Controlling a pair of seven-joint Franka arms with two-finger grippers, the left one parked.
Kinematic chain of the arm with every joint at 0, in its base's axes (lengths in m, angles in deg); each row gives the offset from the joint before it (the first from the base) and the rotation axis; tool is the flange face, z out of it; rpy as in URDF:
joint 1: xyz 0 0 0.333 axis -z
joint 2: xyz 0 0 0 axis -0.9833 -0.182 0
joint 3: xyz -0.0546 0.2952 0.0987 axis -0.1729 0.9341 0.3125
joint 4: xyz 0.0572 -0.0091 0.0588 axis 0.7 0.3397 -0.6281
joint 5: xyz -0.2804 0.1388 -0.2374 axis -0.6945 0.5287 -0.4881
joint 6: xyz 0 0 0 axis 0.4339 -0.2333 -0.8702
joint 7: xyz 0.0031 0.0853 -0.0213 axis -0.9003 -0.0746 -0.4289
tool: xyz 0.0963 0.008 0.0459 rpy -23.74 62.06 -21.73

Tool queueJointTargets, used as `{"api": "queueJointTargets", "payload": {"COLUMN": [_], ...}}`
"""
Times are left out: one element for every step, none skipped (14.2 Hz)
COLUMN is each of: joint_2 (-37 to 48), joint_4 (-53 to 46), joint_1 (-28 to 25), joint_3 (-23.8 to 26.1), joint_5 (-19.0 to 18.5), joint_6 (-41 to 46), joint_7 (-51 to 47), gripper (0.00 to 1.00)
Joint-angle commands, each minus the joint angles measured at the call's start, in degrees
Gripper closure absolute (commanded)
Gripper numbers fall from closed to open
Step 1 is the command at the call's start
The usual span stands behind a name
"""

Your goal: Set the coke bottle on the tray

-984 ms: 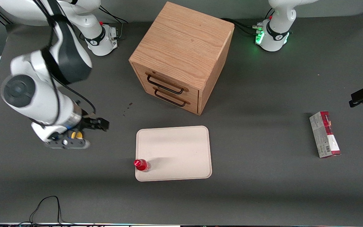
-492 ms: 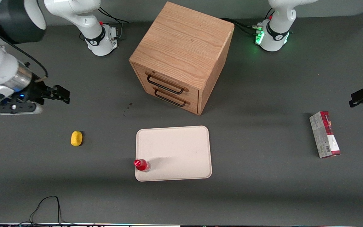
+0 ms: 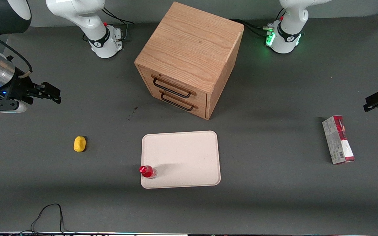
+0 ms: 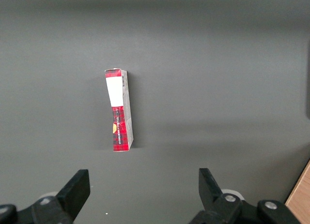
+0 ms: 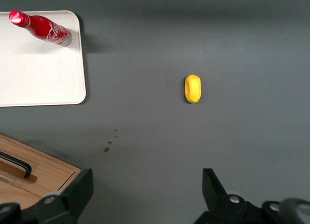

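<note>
The coke bottle (image 3: 147, 171), small and red with a red cap and clear base, stands upright on the cream-white tray (image 3: 185, 154), in the tray's near corner toward the working arm's end. The bottle (image 5: 42, 27) and the tray (image 5: 38, 79) also show in the right wrist view. My right gripper (image 3: 49, 93) is open and empty, raised high above the table at the working arm's end, well apart from the bottle and farther from the front camera than it. Its fingertips (image 5: 85, 185) frame bare table in the right wrist view.
A yellow lump (image 3: 79, 144) lies on the table between my gripper and the tray, also in the right wrist view (image 5: 193, 88). A wooden drawer cabinet (image 3: 189, 59) stands farther back than the tray. A red-and-grey carton (image 3: 338, 139) lies toward the parked arm's end.
My right gripper has risen and pulled away from over the yellow lump toward the working arm's end of the table, uncovering the lump. The bottle and tray have not moved.
</note>
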Motion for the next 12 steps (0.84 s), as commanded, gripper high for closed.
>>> {"api": "queueJointTargets", "payload": {"joint_2": [-0.22, 0.74, 1.7, 3.02, 4.68, 5.83, 6.28, 6.28, 6.11, 5.58, 4.97, 4.44], "joint_4": [-1.0, -0.56, 0.58, 2.5, 4.61, 6.02, 6.47, 6.48, 6.3, 5.78, 4.73, 3.76], "joint_1": [3.81, 5.58, 7.25, 8.05, 8.32, 9.02, 9.98, 10.25, 9.91, 9.91, 9.91, 9.91], "joint_3": [0.79, 2.28, 3.08, 3.26, 3.35, 3.61, 4.75, 5.54, 5.55, 5.46, 5.37, 5.37], "joint_5": [2.41, 4.69, 5.14, 5.23, 5.24, 5.32, 5.32, 5.32, 5.24, 5.24, 5.24, 5.15], "joint_6": [2.84, 2.84, 2.93, 2.93, 2.32, 1.62, 1.44, 1.35, 1.52, 1.79, 1.96, 2.31], "joint_7": [1.52, 2.57, 5.02, 6.26, 6.62, 6.54, 6.62, 6.45, 6.1, 6.1, 6.18, 5.92], "gripper": [0.0, 0.0, 0.0, 0.0, 0.0, 0.0, 0.0, 0.0, 0.0, 0.0, 0.0, 0.0]}}
